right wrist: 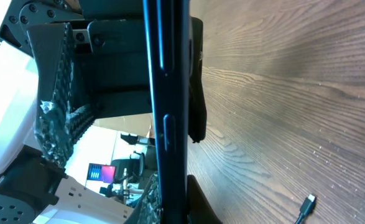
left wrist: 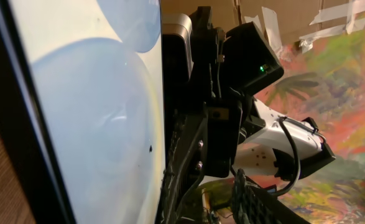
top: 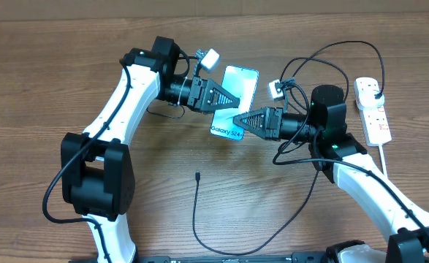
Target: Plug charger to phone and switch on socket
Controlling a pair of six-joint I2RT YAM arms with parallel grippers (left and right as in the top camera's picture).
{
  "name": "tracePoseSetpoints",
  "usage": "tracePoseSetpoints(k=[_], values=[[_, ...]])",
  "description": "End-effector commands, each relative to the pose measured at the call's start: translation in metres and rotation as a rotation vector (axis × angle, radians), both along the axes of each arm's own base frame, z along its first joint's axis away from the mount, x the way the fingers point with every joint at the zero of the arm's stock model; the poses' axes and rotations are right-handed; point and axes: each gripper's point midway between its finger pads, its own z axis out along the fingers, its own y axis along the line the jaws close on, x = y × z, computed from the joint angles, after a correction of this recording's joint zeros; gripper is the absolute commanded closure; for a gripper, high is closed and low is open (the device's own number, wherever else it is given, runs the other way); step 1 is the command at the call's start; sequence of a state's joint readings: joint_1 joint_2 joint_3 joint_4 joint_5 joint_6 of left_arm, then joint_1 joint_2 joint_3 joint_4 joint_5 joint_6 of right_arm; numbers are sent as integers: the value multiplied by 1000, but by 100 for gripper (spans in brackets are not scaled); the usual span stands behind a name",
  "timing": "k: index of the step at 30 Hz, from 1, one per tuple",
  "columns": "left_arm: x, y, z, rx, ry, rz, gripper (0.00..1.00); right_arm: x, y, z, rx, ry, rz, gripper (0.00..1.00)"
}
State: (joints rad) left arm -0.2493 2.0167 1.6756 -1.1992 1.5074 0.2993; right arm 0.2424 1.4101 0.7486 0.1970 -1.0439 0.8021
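The phone [top: 242, 84], its light-blue screen lit, is held tilted above the table between both arms. My right gripper [top: 237, 118] is shut on its lower edge, one finger on each face in the right wrist view [right wrist: 173, 208]. My left gripper [top: 232, 101] straddles the phone's left side; its meshed finger [left wrist: 257, 202] stands apart from the screen [left wrist: 95, 124]. The charger's connector tip [top: 198, 175] lies loose on the table and also shows in the right wrist view [right wrist: 308, 202]. Its black plug [top: 376, 90] sits in the white socket [top: 375, 120] at the far right.
The black charger cable [top: 272, 235] curves along the table's front, passes under my right arm and loops behind it [top: 331, 50] to the socket. The socket's white cord [top: 386, 157] runs toward the front right. The wooden table [top: 39, 73] is bare on the left.
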Motion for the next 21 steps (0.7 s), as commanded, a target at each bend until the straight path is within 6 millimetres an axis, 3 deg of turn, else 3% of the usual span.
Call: tracePoseSetpoints(k=[1, 13, 17, 21], values=[[-8, -1, 39, -101, -99, -13, 43, -1, -1, -3, -6, 27, -3, 96], [-14, -8, 39, -101, -93, -34, 64, -17, 3, 3, 35, 38, 92, 96], [-16, -9, 39, -101, -91, -39, 80, -19, 3, -1, 29, 69, 92, 96], [-16, -9, 39, -101, -91, -39, 81, -22, 3, -3, 26, 74, 105, 96]])
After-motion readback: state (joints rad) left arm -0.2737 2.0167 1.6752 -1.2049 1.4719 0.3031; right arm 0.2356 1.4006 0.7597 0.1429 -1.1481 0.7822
